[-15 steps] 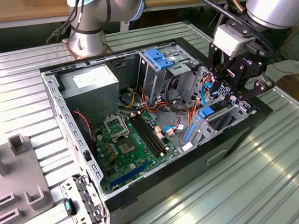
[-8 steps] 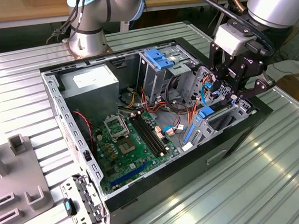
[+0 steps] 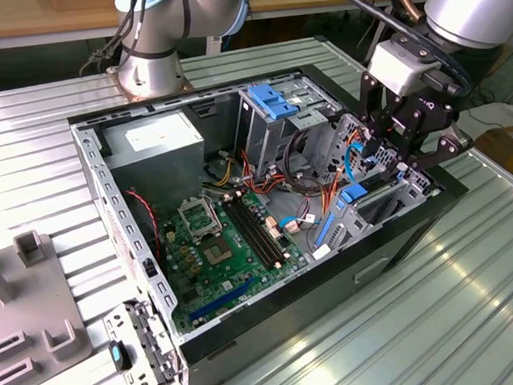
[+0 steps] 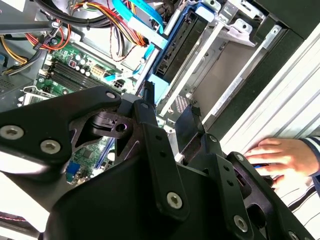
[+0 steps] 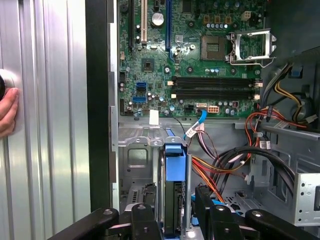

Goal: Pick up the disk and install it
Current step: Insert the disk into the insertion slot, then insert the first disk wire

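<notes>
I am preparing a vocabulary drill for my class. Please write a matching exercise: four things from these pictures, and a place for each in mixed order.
1 disk
2 motherboard
3 hand
4 power supply

a outside the case, over the ribbed table
b flat on the case floor
c in the case corner nearest the arm's base
d on edge in the drive cage

Pairs: 1-d, 2-b, 3-a, 4-c

One open computer case, one green motherboard, one grey power supply, one blue-railed disk, perhaps four memory slots.
</notes>
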{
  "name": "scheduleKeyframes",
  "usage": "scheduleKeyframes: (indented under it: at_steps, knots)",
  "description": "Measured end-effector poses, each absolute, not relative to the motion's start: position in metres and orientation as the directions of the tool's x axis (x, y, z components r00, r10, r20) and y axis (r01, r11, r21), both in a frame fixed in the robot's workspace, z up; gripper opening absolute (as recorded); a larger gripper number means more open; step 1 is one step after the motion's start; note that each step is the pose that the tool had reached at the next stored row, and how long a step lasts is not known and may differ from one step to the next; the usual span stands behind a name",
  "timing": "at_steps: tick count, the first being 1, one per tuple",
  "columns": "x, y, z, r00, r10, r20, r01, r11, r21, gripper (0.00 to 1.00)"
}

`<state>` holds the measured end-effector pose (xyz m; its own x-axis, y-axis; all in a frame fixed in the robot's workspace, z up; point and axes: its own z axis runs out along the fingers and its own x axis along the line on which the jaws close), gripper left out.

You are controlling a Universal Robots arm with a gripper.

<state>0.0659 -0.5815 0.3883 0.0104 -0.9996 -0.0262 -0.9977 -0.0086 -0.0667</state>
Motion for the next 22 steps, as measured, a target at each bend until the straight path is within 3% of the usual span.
scheduleKeyframes:
  at_steps: [6,9,22]
  knots:
    - [0.074,-0.581,0.385,0.010,-1.000,-0.026,-0.998,-0.009,-0.066,0.44]
    - [0.081,-0.581,0.367,0.010,-1.000,-0.026,-0.998,-0.009,-0.065,0.44]
    - [0.081,-0.581,0.361,0.010,-1.000,-0.025,-0.998,-0.009,-0.065,0.44]
